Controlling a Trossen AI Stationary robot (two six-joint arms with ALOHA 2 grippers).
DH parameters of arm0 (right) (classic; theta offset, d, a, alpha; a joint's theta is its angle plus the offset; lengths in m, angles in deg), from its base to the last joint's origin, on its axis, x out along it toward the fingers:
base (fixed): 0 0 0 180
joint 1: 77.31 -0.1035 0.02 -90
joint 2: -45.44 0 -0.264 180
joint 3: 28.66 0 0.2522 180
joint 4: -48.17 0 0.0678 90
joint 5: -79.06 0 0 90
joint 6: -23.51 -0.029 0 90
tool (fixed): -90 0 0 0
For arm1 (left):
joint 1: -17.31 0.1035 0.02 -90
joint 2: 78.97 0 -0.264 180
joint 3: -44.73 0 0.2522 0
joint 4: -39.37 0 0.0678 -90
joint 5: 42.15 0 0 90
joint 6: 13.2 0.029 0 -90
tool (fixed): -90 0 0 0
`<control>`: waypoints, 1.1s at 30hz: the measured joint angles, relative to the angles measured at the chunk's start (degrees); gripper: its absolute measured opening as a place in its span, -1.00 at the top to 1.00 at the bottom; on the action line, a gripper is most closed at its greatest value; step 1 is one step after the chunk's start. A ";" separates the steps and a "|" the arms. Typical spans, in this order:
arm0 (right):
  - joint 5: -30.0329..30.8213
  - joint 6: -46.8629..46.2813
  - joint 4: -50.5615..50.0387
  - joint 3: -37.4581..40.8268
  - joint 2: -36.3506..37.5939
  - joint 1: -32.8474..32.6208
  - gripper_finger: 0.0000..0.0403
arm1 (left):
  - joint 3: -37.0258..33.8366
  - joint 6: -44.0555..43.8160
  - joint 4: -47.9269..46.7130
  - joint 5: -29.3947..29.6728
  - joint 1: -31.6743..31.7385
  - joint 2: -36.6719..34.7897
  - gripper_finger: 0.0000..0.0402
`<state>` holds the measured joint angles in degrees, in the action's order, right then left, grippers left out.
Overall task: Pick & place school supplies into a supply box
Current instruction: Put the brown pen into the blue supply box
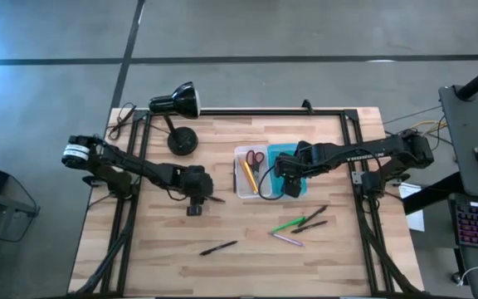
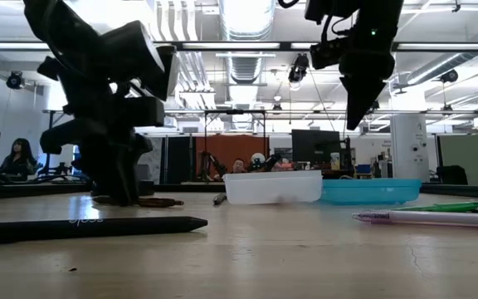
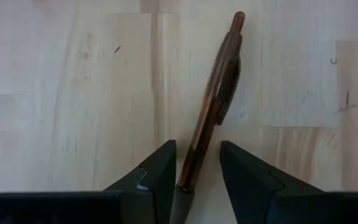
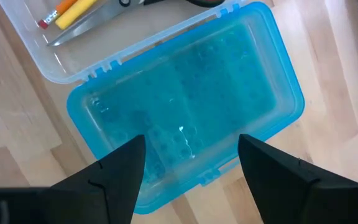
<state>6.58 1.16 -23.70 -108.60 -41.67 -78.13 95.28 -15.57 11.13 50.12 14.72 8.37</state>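
Note:
A brown pen lies flat on the wooden table, and my left gripper is down over its near end, open, with one finger on each side. In the high view that gripper sits left of the supply box. The box lies open: its clear half holds red-handled scissors and an orange-yellow pencil, and its teal half is bare. My right gripper hangs open and empty above the teal half, well above the table. My left gripper comes from above with its fingers along the brown pen. One finger lies close against the pen's end; I cannot tell whether it touches. The pen lies on the table.
Near the table's front lie a green pen, a black pen, a pink pen and another black pen. A black desk lamp stands at the far left. People sit in the room behind.

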 joint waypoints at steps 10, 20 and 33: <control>0.52 -0.20 0.57 0.09 0.02 0.00 -0.22 | 1.19 0.99 -0.76 -3.71 1.11 2.00 0.87; 11.90 -11.82 4.60 0.09 2.88 -0.02 -0.17 | 3.62 -15.75 0.37 -9.89 3.31 0.53 0.95; 29.43 -41.90 3.13 0.09 12.94 0.02 -0.11 | 6.63 -45.00 33.46 -4.41 10.01 -4.21 0.96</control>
<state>36.01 -40.74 -20.57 -108.51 -28.73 -78.11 101.91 -60.57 44.59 45.71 24.73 4.16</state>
